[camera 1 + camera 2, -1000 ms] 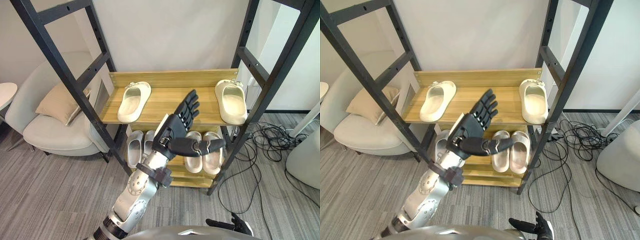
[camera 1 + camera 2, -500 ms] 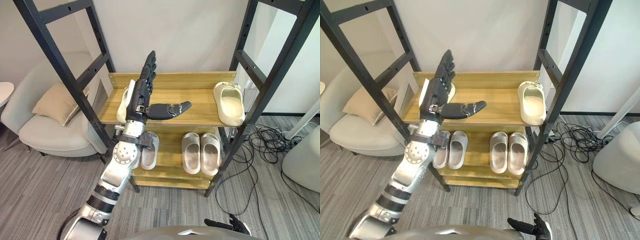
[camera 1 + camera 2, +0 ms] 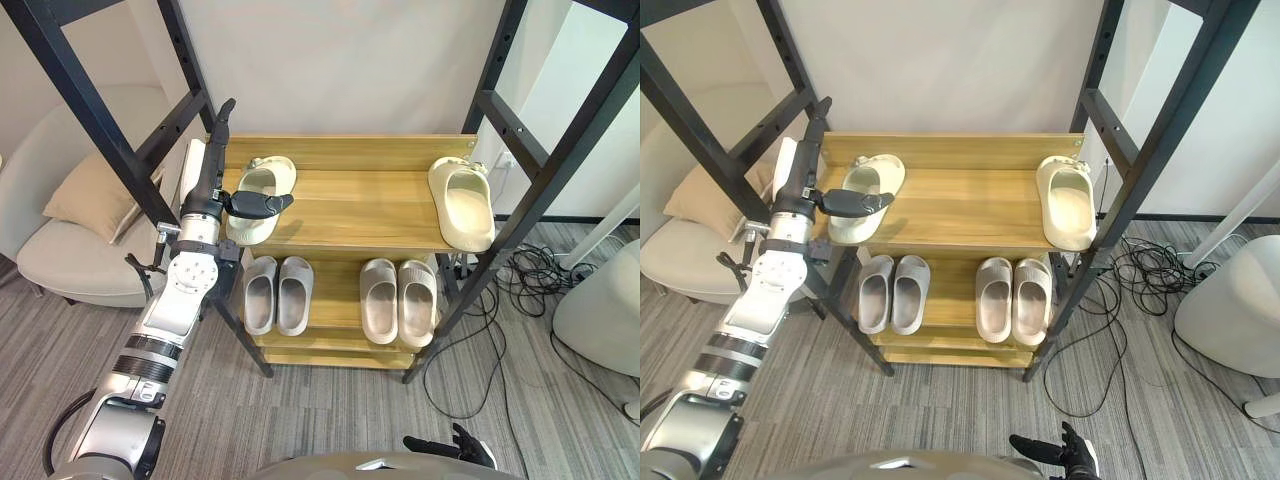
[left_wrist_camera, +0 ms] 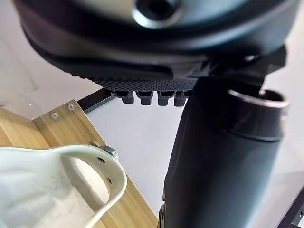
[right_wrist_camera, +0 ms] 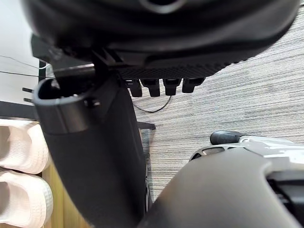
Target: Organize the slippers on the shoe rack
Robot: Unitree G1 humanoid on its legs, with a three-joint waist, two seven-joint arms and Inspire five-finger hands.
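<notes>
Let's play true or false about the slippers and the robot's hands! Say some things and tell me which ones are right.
1. The top shelf has two slippers far apart: the left slipper and the right slipper. True.
2. The lower shelf has just one slipper. False: it holds four, a left pair and a right pair.
3. The left hand is open, with its thumb stretched out over the left slipper. True.
4. The right hand is carrying a slipper. False: it hangs low over the carpet, fingers straight, holding nothing.
5. The armchair has a slipper on it. False: it has a cushion.
</notes>
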